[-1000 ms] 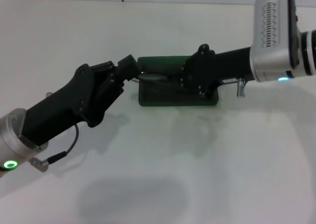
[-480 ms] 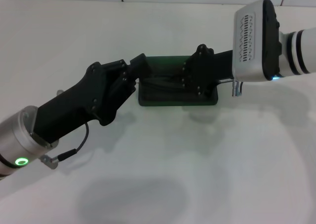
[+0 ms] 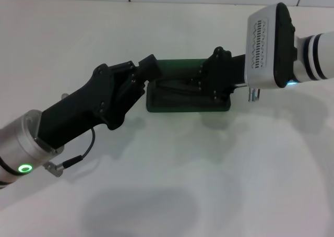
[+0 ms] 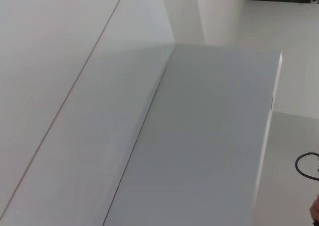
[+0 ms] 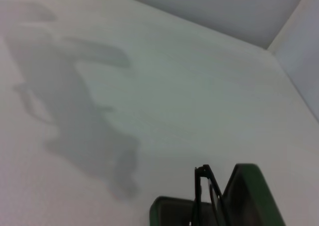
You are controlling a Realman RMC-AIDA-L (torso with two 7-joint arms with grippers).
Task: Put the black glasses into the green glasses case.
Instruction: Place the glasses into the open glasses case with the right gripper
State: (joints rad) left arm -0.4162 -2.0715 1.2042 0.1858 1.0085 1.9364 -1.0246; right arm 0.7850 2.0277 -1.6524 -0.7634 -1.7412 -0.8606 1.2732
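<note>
The green glasses case (image 3: 187,93) lies open on the white table (image 3: 209,174), directly between the left gripper (image 3: 148,70) and the right gripper (image 3: 209,80). The black glasses (image 5: 207,196) are held over it by the right gripper. The right gripper is nearly closed. Whether the left gripper is open or closed I cannot tell.

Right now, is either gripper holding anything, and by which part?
Yes, the right gripper is. Only the right gripper sits at the open dark green rectangular case, holding the thin black wire-framed glasses.
</note>
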